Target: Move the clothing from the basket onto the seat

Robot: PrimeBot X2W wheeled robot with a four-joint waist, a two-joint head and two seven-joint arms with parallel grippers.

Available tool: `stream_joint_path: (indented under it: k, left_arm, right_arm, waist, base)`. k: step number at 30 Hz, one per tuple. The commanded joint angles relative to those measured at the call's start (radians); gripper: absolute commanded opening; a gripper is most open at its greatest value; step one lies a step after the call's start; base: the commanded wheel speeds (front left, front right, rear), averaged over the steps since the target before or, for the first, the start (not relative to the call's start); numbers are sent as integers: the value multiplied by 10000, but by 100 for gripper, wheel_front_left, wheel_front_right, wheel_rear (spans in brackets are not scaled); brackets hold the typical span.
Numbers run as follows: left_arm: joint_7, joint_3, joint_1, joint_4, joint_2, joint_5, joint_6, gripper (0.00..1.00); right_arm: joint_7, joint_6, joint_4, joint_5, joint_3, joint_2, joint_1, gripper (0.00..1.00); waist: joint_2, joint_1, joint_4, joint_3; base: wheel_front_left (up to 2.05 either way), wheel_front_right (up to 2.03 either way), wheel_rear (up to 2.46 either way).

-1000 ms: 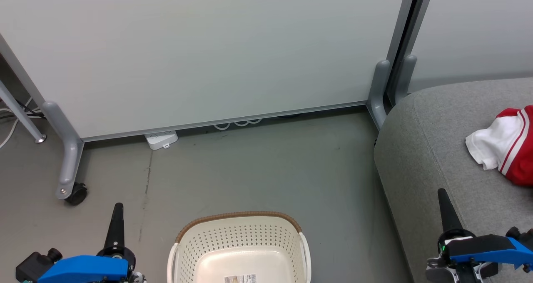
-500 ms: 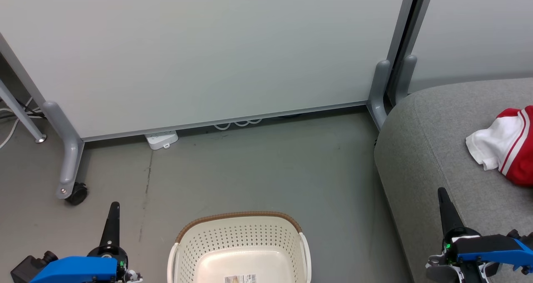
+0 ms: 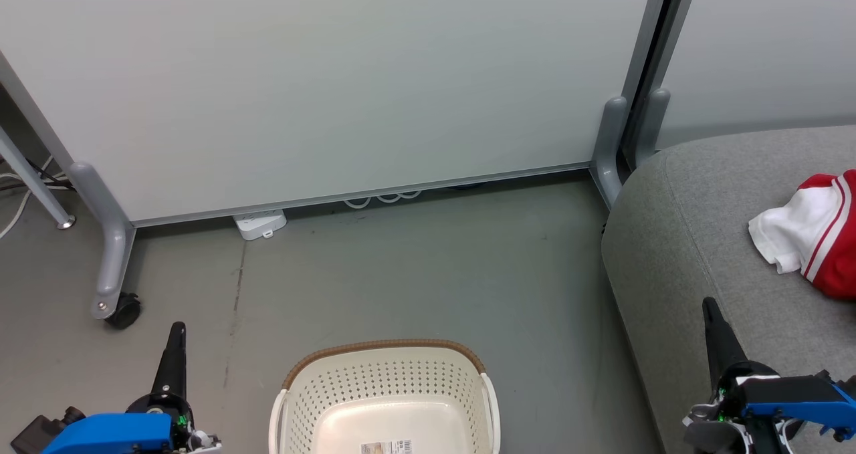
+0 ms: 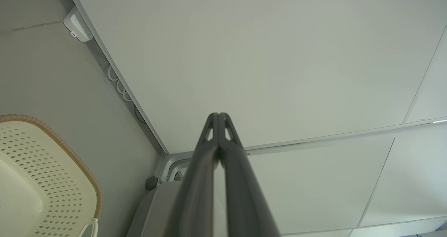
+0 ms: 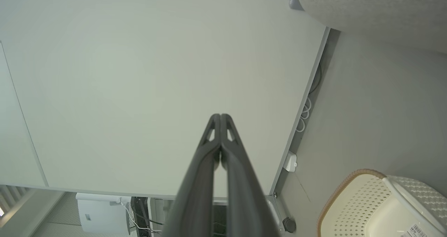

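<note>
Your left gripper [image 3: 176, 330] has its fingers [image 4: 199, 174] pressed together, holding nothing. The cream perforated laundry basket [image 3: 384, 377] stands on the floor [image 3: 414, 273] just right of them. Your right gripper [image 3: 709, 305] is likewise clenched empty by the near edge of the grey seat cushion [image 3: 682, 240]. The red-and-white clothing [image 3: 819, 230] lies on that cushion, ahead and right of those fingers, well apart.

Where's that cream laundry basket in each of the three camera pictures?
Head view: basket at bottom centre.
Left wrist view: basket in the lower left corner.
Right wrist view: basket in the lower right corner.
Shared landmark: the white box under the panel.
</note>
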Motion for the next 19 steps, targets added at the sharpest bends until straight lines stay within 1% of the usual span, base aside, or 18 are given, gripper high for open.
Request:
stream_joint_path:
  k: [1,19]
  left_arm:
    - [51,57,-124,-90,61,-194,-43,0]
    - [394,271,-112,-139,66,-1448,-138,0]
  right_arm:
    - [88,-5,-87,230,-32,39,-180,0]
    - [420,-5,-172,1549,-141,121,-169,0]
  waist:
    - [0,0,1,0]
    - [0,0,12,-2]
  base:
    - [0,0,0]
    - [0,0,0]
